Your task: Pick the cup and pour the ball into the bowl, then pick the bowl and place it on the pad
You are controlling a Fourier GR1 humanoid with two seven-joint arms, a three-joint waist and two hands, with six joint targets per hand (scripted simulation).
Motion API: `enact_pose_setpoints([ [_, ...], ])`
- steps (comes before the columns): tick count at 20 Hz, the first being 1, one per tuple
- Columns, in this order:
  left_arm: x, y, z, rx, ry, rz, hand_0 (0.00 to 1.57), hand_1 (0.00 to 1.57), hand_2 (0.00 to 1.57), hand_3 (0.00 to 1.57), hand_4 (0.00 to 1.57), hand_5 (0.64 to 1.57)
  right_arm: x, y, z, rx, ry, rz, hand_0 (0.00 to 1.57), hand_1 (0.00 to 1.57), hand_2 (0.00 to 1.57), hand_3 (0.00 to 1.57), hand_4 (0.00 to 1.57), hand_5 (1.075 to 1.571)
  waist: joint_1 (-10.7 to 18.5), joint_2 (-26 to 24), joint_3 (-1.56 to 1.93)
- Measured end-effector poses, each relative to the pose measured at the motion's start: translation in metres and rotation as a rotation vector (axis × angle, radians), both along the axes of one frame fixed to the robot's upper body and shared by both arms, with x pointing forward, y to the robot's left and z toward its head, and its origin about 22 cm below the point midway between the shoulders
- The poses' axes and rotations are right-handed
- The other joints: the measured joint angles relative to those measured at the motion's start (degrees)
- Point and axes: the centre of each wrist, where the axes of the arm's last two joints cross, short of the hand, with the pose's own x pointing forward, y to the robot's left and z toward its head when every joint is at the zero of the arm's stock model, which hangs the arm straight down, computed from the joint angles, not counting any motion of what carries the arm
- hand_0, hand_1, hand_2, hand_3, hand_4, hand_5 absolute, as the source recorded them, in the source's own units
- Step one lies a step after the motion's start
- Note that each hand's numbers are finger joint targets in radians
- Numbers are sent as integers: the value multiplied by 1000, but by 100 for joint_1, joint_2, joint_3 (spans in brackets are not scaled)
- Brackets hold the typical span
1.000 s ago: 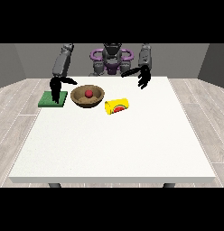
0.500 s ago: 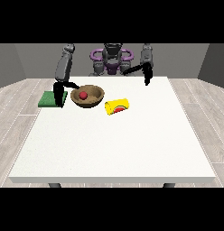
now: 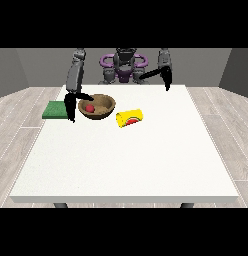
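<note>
Brown wooden bowl point(image 3: 97, 106), red ball point(image 3: 89, 108) inside, stood just right of the green square pad point(image 3: 56, 110); yellow cup point(image 3: 130, 118) lay tipped beside it. Hand at the view's left point(image 3: 72, 103) touched the bowl's rim, finger posture indiscernible. Advised: lift level, set squarely on the pad. Hand at the view's right point(image 3: 167, 80) idle.

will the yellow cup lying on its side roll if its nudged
Probably: the yellow cup lies on its side on the flat white table, so its round wall could roll. It looks rigid, and nothing touches it to block it.
</note>
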Motion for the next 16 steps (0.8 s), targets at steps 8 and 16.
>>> enact_pose_setpoints([
  [8, -4, 23, -27, -7, 65, 26, 0, 0, 0, 0, 0, 1565, 19, 49, -1, 57, 113, 28, 0, 0, 0, 0, 354, 1546, -30, -311, 121],
  [16, -5, 27, -9, -13, 46, 4, 0, 0, 0, 0, 0, 1569, 5, 26, -12, -83, 201, -70, 1571, 1571, 1571, 1571, 1042, 1549, 168, -297, 14],
])
